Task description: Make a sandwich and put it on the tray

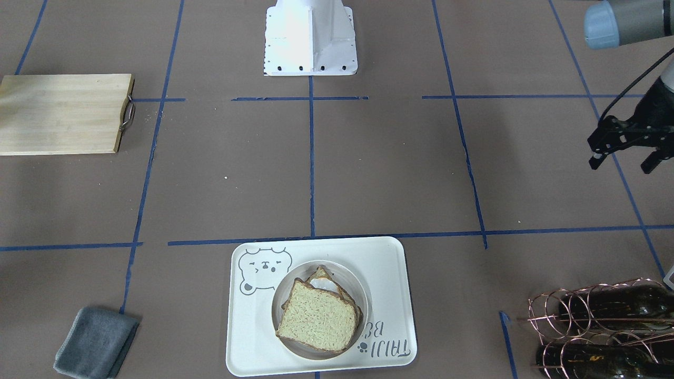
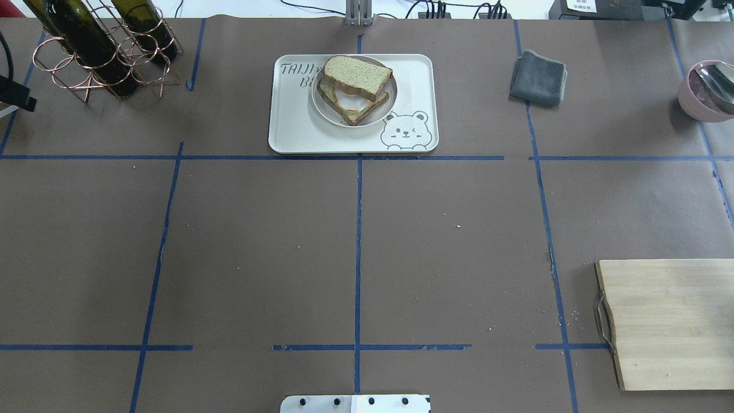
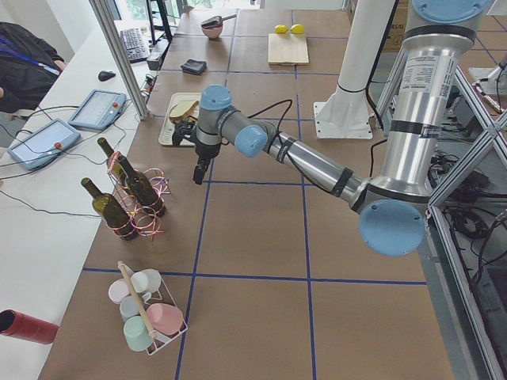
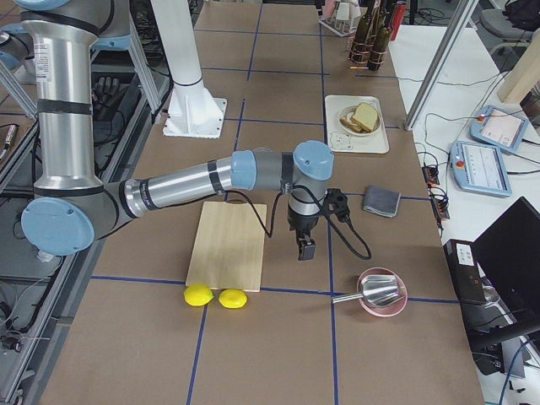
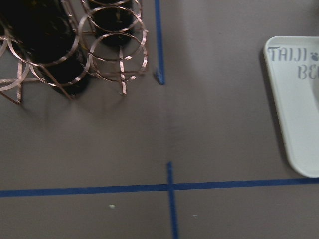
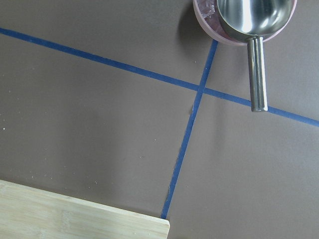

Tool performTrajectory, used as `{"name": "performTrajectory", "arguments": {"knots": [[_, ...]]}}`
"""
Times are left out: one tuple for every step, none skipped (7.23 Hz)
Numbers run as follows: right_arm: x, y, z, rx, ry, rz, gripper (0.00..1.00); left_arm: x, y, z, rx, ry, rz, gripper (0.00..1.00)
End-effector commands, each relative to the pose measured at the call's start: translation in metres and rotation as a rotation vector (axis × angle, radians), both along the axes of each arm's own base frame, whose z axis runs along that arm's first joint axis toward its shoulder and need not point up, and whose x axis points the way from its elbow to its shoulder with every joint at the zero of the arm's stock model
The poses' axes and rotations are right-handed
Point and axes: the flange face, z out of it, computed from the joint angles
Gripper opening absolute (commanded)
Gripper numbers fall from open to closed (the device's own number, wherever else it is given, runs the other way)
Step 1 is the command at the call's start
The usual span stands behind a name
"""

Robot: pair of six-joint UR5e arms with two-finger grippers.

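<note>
The sandwich (image 1: 321, 316), two tan bread slices with a bit of white egg showing between them, lies on a round white dish (image 1: 366, 300) on the cream bear tray (image 1: 384, 263). It also shows in the overhead view (image 2: 355, 77), on the tray (image 2: 292, 126) at the table's far middle. My left gripper (image 1: 623, 162) hovers open and empty, well off to the tray's side, near the bottle rack. My right gripper (image 4: 304, 249) shows only in the exterior right view, beside the cutting board; it is open.
A copper rack of wine bottles (image 2: 97, 51) stands at the far left. A grey cloth (image 2: 539, 77) lies right of the tray. A wooden cutting board (image 2: 671, 321) lies near right. A pink bowl with a metal scoop (image 6: 249, 20) and two lemons (image 4: 198, 294) are beyond the board.
</note>
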Motion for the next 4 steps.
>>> {"name": "performTrajectory", "arguments": {"knots": [[0.002,-0.007,0.005,-0.037,-0.043,0.048,1.0,-0.065,-0.004,0.049,-0.048,-0.013,0.079,1.0],[0.002,-0.002,0.012,-0.059,-0.044,0.062,1.0,-0.086,0.009,0.08,-0.068,0.004,0.104,1.0],[0.004,-0.005,0.032,-0.102,-0.055,0.072,1.0,-0.097,0.02,0.105,-0.109,0.002,0.093,1.0],[0.011,-0.002,0.039,-0.124,-0.117,0.099,1.0,-0.113,0.03,0.134,-0.156,0.001,0.068,1.0]]}}
